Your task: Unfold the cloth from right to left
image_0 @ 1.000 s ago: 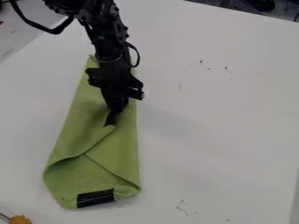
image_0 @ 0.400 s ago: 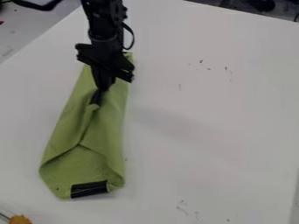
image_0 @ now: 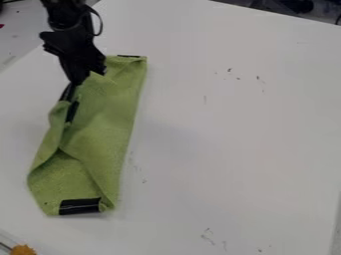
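Observation:
The black gripper hangs over the upper left edge of the green cloth, shut on a raised fold of it. That held edge stands up a little, with a black strip beside the fingertips. The cloth lies as a long folded band from the upper middle down to the lower left, with a creased flap near its lower end and a black patch at the bottom.
The white table extends to the right of the cloth, with small dark marks on its surface. An orange object is at the bottom left corner. Dark items lie beyond the table's top right edge.
The gripper has moved left and upward in the view, pulling the cloth's held edge along. The cloth has shifted left at its lower end, and its upper part is more open.

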`<state>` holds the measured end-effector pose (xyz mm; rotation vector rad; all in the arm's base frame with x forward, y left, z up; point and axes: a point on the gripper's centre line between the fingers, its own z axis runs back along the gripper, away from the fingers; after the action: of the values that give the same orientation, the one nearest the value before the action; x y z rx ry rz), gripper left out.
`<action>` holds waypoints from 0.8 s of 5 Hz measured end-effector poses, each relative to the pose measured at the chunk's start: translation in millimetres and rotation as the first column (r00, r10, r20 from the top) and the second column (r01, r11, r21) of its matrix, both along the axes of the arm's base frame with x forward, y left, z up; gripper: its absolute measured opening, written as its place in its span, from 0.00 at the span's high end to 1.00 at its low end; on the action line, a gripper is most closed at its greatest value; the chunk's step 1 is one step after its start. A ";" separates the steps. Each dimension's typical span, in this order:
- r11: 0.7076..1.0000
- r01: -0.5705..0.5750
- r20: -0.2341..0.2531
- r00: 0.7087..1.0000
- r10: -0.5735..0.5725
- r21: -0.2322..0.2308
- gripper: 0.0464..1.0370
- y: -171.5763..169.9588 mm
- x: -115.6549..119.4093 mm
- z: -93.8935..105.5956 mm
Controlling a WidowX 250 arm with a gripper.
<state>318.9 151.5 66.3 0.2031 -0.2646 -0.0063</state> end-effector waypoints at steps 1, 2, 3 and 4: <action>1.000 -0.003 0.015 1.000 0.003 0.000 0.99 30.7 -1.9 -3.3; 1.000 0.003 0.024 1.000 -0.003 0.001 0.99 57.5 -3.7 -13.5; 1.000 0.008 0.025 1.000 -0.008 -0.021 0.99 77.1 -2.5 -27.0; 1.000 0.009 -0.019 1.000 -0.009 -0.005 0.99 92.7 -6.2 -45.0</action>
<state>312.7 244.3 21.3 0.1972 -0.2469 -0.0163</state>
